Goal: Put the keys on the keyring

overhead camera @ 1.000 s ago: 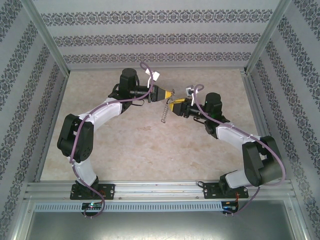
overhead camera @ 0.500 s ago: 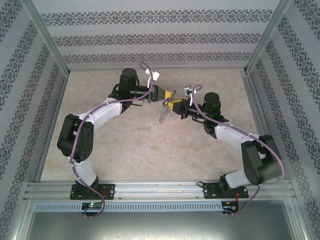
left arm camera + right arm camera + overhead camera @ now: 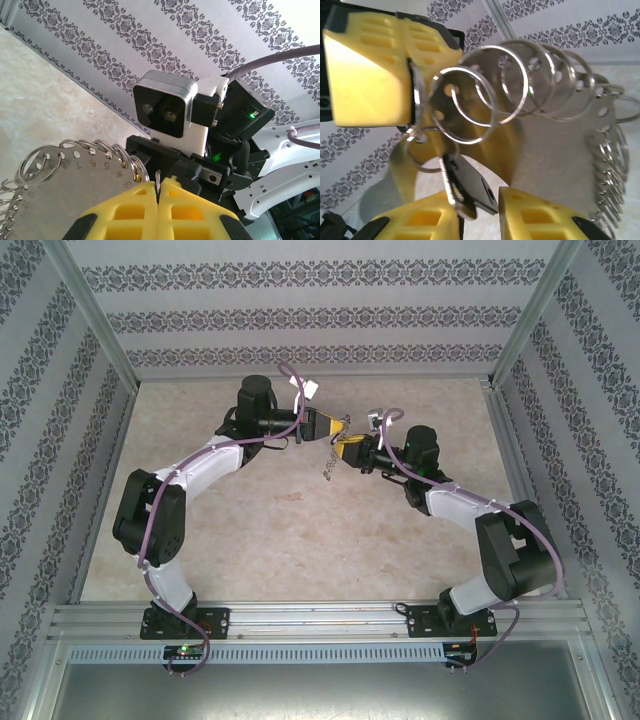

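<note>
Left jaws: pressed together on the keyring (image 3: 65,185) rim, aloft over the worktop's (image 3: 260,530) far middle | key (image 3: 470,187): just right of that rim, long axis toward the left jaws | right jaws: nearer, slightly spread around the key, grip cannot be told | worktop mottled beige, patterned walls (image 3: 320,315) around.

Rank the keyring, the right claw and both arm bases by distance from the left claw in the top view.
1. keyring, gripped in the left claw, hanging from it.
2. right claw, just to its right.
3. left arm base and right arm base, at the near edge: too close to call.
</note>
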